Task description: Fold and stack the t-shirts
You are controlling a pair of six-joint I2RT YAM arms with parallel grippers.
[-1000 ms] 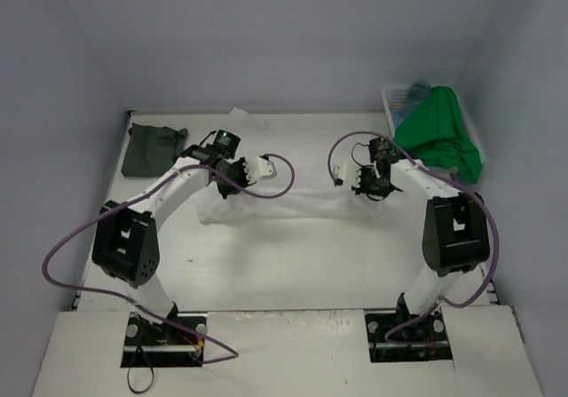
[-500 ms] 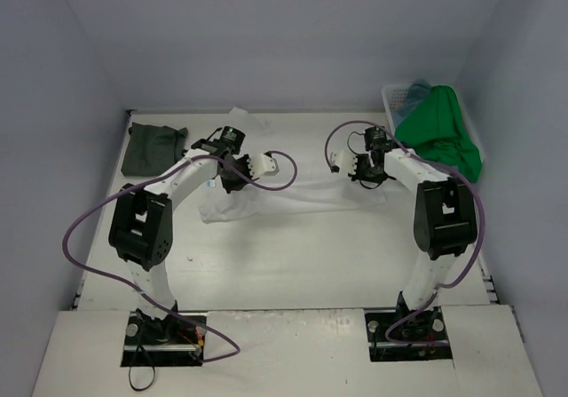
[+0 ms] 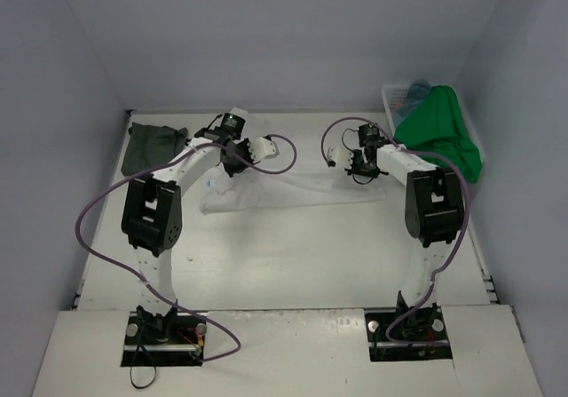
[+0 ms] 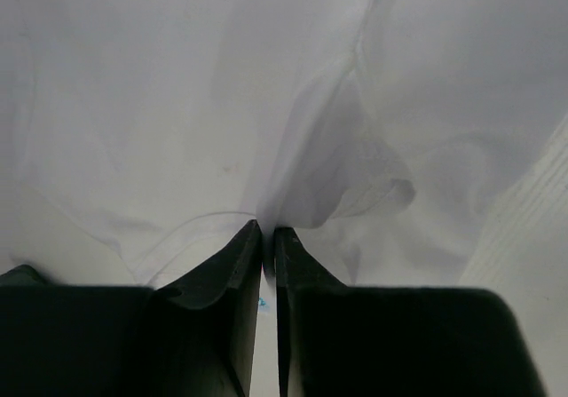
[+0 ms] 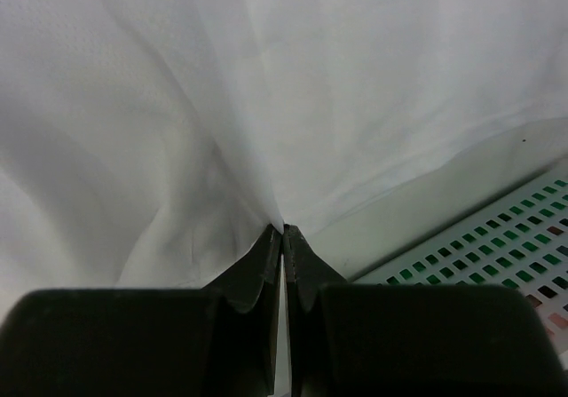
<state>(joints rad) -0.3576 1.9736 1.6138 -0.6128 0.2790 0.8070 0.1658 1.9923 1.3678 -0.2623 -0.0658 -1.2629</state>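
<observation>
The white t-shirt (image 3: 297, 190) is lying across the middle of the frame on the desk (image 3: 293, 255), stretching as a wide band between the two arms. The left hand (image 3: 232, 168) is pinching its left end. In the left wrist view the left hand (image 4: 266, 233) is showing only a thin slit between its fingers, with a fold of the white t-shirt (image 4: 177, 104) gathering right at the tips. The right hand (image 3: 359, 170) is gripping the right end. From its own camera the right hand (image 5: 283, 230) is pressing its fingers together on a pleat of the white t-shirt (image 5: 355, 77).

The dark grey-green t-shirt (image 3: 151, 148) is sitting folded at the upper left of the desk, apart from the white one. At the upper right, the bright green t-shirt (image 3: 439, 135) is hanging over the rim of the basket (image 3: 393, 102) (its lattice wall (image 5: 497, 255) is also showing in the lower right of the right wrist view). The teal-blue t-shirt (image 3: 417, 89) is peeking out behind the bright green one.
</observation>
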